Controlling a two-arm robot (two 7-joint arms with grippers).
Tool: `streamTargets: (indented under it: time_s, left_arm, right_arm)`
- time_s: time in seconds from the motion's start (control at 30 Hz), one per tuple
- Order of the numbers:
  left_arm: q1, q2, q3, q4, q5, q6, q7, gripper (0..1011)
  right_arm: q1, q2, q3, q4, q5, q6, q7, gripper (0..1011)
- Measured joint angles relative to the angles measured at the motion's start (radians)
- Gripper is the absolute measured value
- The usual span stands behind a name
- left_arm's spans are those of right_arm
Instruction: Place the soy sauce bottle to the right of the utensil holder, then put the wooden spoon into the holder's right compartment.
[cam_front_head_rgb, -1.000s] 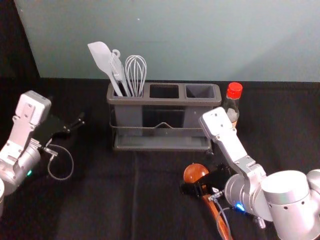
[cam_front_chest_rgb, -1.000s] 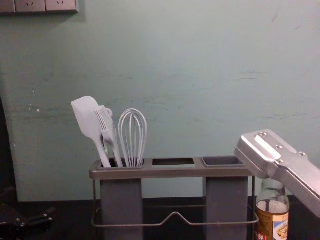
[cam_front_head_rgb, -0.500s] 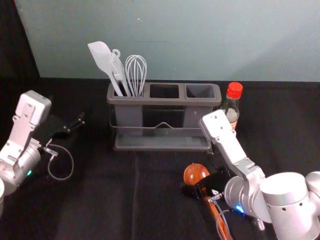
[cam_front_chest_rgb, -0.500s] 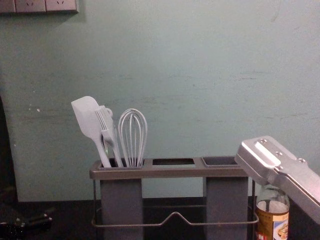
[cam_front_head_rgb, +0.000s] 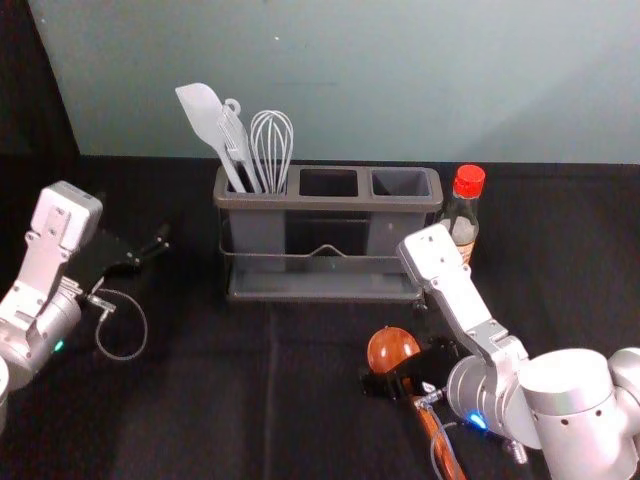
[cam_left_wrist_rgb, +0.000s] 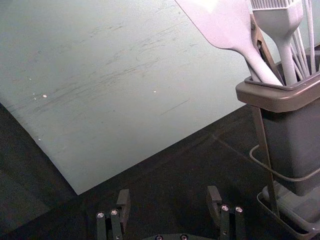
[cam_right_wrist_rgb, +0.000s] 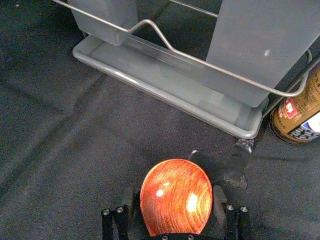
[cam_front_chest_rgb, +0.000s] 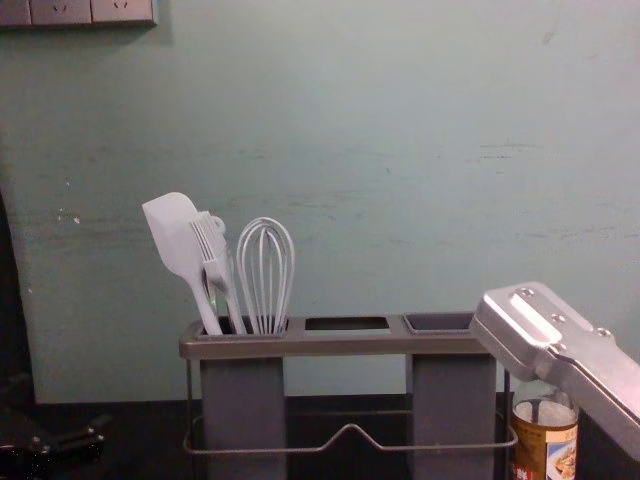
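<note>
- Utensil holder (cam_front_head_rgb: 328, 203), upper centre: spatula (cam_front_head_rgb: 203, 113), brush (cam_front_chest_rgb: 221, 272), whisk (cam_front_head_rgb: 272, 148) in left compartment (cam_front_chest_rgb: 242, 400).
- Soy sauce bottle (cam_front_head_rgb: 461, 215) upright, just beside holder's right end.
- Wooden spoon (cam_front_head_rgb: 391, 346), lower right, between right tool's (cam_front_head_rgb: 400, 370) wide-spread fingers; contact cannot be told.
- Left tool (cam_front_head_rgb: 150, 250) idle, far left, spread wide.

Glossy grained wood on the spoon (cam_front_head_rgb: 392, 347) — smooth, dull plastic on the holder (cam_front_head_rgb: 365, 203), matt cloth (cam_front_head_rgb: 190, 400) beneath.

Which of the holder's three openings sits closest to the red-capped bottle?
The right opening, at the end beside the bottle; the middle opening and left opening lie farther away.
</note>
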Motion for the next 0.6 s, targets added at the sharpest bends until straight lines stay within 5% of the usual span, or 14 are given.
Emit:
streamTargets:
  time_s: [0.27, 0.6]
  left_arm:
    - [0.000, 0.000, 0.000, 0.000, 0.000, 0.000, 0.000, 1005]
    - [0.000, 0.000, 0.000, 0.000, 0.000, 0.000, 0.000, 1005]
  right_arm:
    - [-0.007, -0.009, 0.008, -0.006, -0.020, -0.002, 0.004, 838]
    - [-0.034, 0.022, 0.032, -0.130, -0.036, 0.013, 0.042, 838]
